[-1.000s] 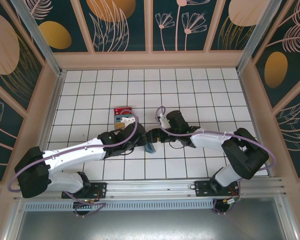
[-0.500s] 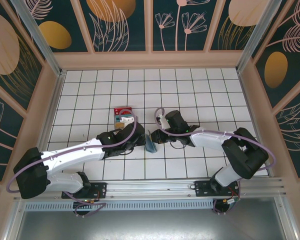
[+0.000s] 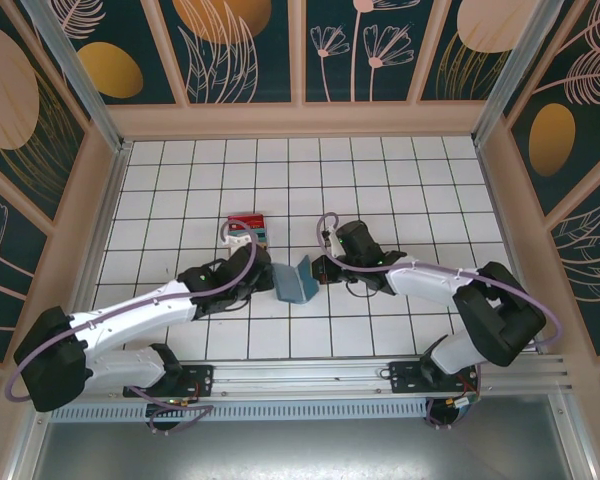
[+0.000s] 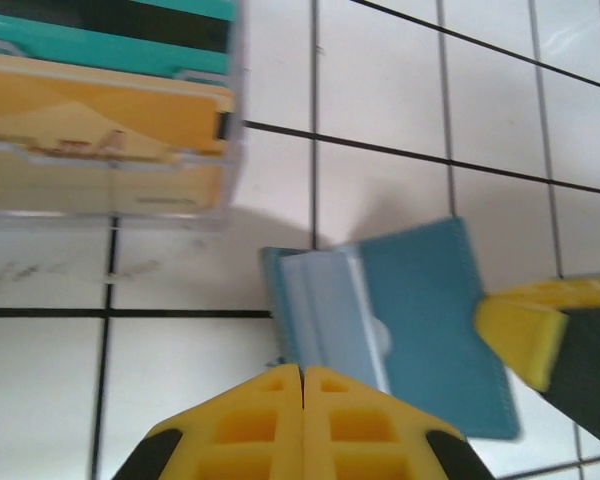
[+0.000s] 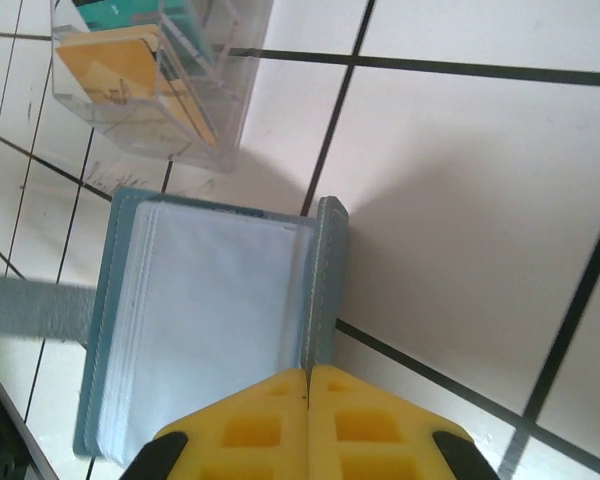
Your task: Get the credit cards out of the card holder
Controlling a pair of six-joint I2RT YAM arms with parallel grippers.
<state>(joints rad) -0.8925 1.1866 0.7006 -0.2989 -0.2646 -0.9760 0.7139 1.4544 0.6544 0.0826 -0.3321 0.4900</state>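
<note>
The slate-blue card holder (image 3: 295, 281) is spread open between my two grippers, pale sleeves (image 5: 215, 300) showing inside. My left gripper (image 3: 267, 279) is shut on its left edge, fingertips (image 4: 302, 372) meeting at the light-blue sleeve (image 4: 325, 310). My right gripper (image 3: 318, 268) is shut on the right cover's edge (image 5: 325, 280); the holder reaches well past its fingertips. Credit cards, teal (image 4: 100, 28) and tan (image 4: 100, 108), lie stacked in a clear box (image 3: 248, 229) just beyond the holder; a red one tops the stack in the top view.
White tiled floor (image 3: 400, 190) with dark grout lines, walled by patterned panels on three sides. The clear box (image 5: 165, 85) stands about one tile from the holder. Both arms lie low across the near tiles, meeting at the middle.
My right gripper has closed on the holder's right cover. The left arm has drawn back to the left, and the holder has spread open between the two grippers.
</note>
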